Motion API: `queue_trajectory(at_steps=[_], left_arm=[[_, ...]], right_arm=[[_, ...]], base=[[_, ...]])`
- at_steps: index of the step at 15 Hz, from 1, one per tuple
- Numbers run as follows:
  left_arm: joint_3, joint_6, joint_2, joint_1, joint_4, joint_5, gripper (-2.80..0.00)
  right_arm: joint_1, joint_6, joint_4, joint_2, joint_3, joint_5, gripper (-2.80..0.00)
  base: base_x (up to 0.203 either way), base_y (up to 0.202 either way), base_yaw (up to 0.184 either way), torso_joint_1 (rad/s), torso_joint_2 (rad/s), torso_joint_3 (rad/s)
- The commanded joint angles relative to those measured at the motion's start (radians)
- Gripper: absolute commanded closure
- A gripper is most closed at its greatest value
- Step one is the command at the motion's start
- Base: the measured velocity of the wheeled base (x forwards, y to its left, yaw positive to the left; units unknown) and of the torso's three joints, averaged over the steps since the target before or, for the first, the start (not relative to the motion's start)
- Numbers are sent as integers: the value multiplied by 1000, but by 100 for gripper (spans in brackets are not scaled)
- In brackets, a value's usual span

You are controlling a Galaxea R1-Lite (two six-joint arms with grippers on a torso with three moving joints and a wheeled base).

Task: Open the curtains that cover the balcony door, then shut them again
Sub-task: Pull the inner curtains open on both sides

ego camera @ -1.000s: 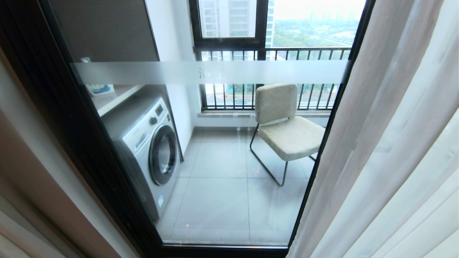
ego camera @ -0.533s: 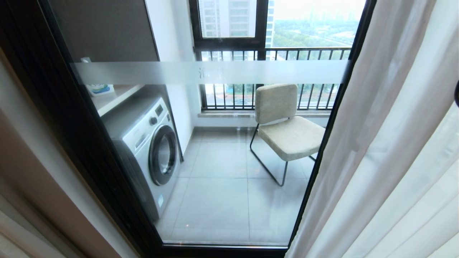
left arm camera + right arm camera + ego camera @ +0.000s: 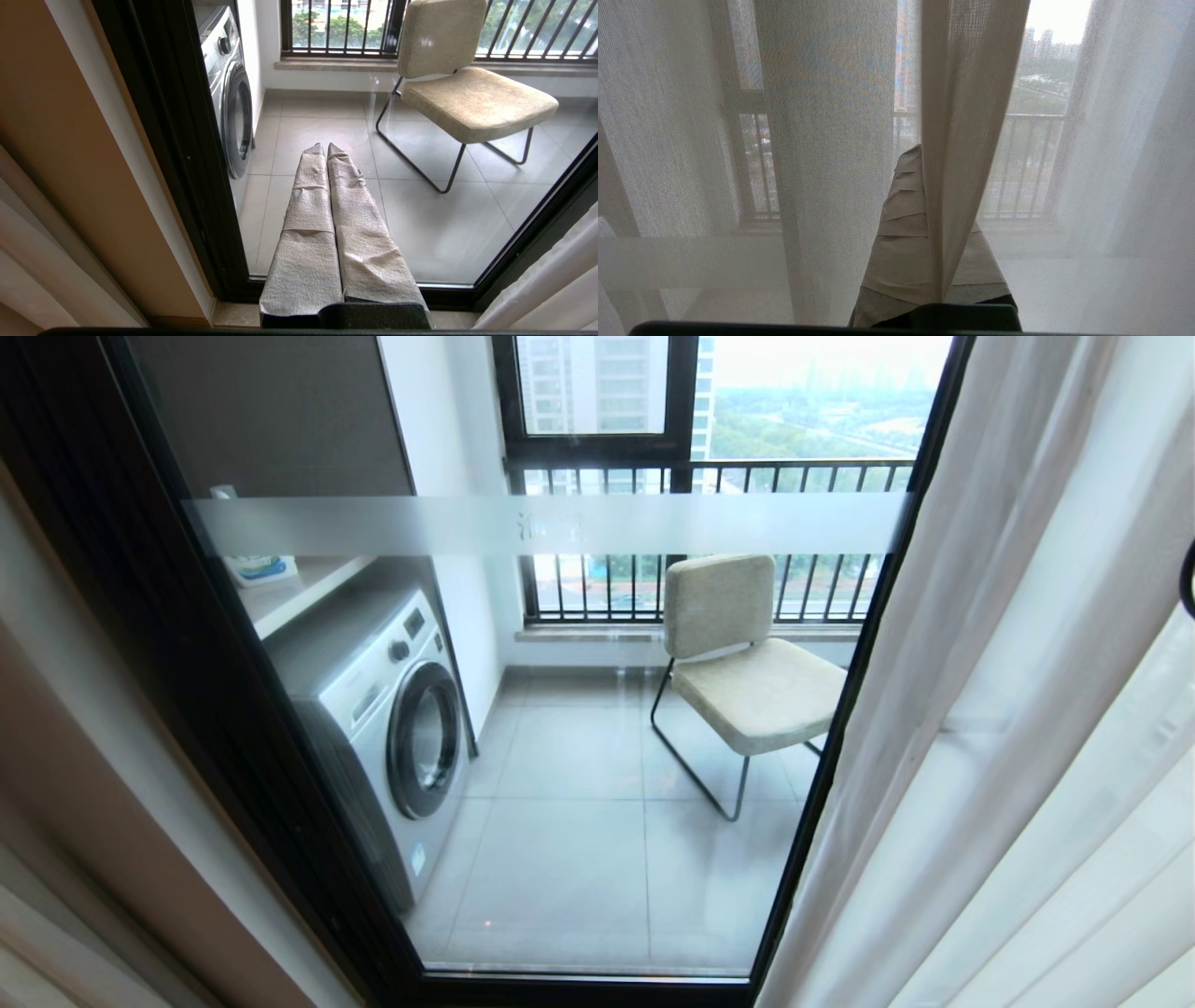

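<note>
Thin, see-through white sheer curtain [image 3: 831,140] gathered at the right side of the tall glass balcony door with thick black frame [image 3: 822,756], leaving the pane with its frosted white horizontal band [image 3: 551,523] uncovered. Beyond the glass: white front-loading washing machine [image 3: 392,728] and beige upholstered chair on a black wire frame [image 3: 747,681] on the grey tiled balcony floor [image 3: 579,859]. Right gripper [image 3: 931,154], paper-wrapped, raised into the fabric, jaws pressed together and pinching one hemmed fold of the sheer [image 3: 943,196] that runs down between them. Left gripper [image 3: 324,149] parked low, pointing at the bottom of the door, jaws pressed together on nothing. Thicker pale beige-grey drape [image 3: 28,933] only just visible at the far left. Judged from this: opening done on this side, closing pull about to start. Sheer likely very light, soft and limp, with no stiffness to push against, so to be led by pulling rather than shoving. Probably slippery in a narrow pinch and liable to bunch or slide out; best taken at the doubled hem edge, where the weave is thickest. Steady sideways drag advisable, since a sharp tug could strain the fine weave or its hangers.
</note>
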Motion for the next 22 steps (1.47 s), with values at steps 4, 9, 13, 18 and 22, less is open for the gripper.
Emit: queue_trajectory(at_steps=[4, 9, 13, 18, 22], left_arm=[[0, 0, 0, 0, 0, 1, 0], [0, 0, 0, 0, 0, 1, 0], [0, 0, 0, 0, 0, 1, 0], [0, -2, 0, 0, 0, 1, 0], [0, -2, 0, 0, 0, 1, 0]], right_arm=[[-4, -2, -9, 1, -1, -6, 0], [-11, -3, -8, -3, 0, -8, 0], [-11, -4, -8, -6, 3, -8, 0], [-14, -6, -6, -12, 5, -31, 0], [-14, -6, -5, -23, 11, -39, 0]], base=[[0, 0, 0, 0, 0, 0], [0, 0, 0, 0, 0, 0], [0, 0, 0, 0, 0, 0], [0, 0, 0, 0, 0, 0], [0, -14, 0, 0, -1, 2]])
